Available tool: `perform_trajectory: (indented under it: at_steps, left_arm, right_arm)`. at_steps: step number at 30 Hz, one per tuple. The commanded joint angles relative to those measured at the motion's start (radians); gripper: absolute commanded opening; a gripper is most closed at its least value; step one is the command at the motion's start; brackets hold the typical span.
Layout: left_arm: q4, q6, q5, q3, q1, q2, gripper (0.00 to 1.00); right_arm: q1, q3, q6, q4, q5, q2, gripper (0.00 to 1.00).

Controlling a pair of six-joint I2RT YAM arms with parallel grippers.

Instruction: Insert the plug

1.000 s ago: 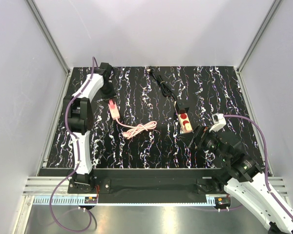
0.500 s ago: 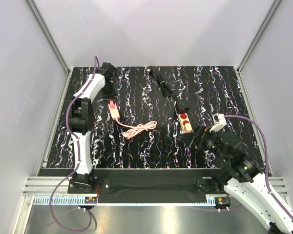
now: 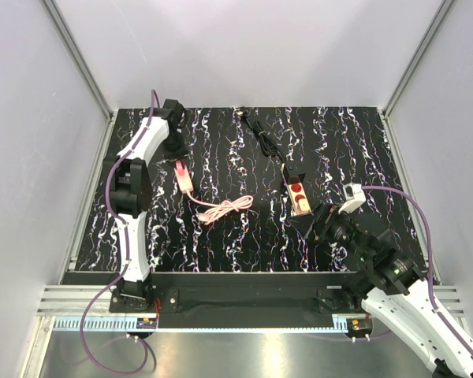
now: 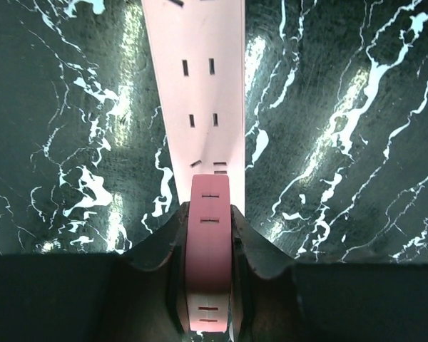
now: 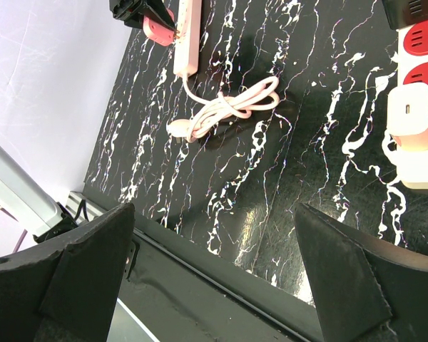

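Observation:
My left gripper [image 4: 207, 211] is shut on a pink plug [image 4: 208, 249], held upright between both fingers. Just beyond it a pale pink power strip [image 4: 196, 85] lies on the black marbled mat, and the plug hangs over its near end. I cannot tell whether the two touch. From above, the left gripper [image 3: 176, 150] is at the back left, at the far end of the pink strip [image 3: 186, 179]. The strip's pink cable [image 3: 223, 209] lies coiled beside it. My right gripper [image 5: 214, 214] is open and empty near the front right.
A red and white power strip [image 3: 299, 194] lies right of centre, with a black cable [image 3: 260, 134] running toward the back. A white charger [image 5: 409, 108] is plugged into it. Grey walls enclose the mat, and a black rail [image 3: 236, 277] runs along the front.
The left wrist has shifted very slightly at the strip's far end and its grip is the same. The right arm has not moved.

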Motion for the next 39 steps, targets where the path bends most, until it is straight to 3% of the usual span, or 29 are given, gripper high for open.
perform_trajectory:
  at_steps: [1,22,39]
  left_arm:
    - [-0.007,0.014,0.076,0.039,0.007,-0.018,0.00]
    - [-0.011,0.020,0.005,0.045,0.008,0.032,0.00]
    - [-0.001,0.006,0.043,0.057,0.011,0.066,0.00]
  right_arm:
    - [0.006,0.006,-0.012,0.014,0.022,-0.008,1.00]
    - [0.004,0.010,-0.019,0.001,0.024,-0.014,1.00]
    - [0.004,0.021,-0.027,-0.003,0.036,0.011,1.00]
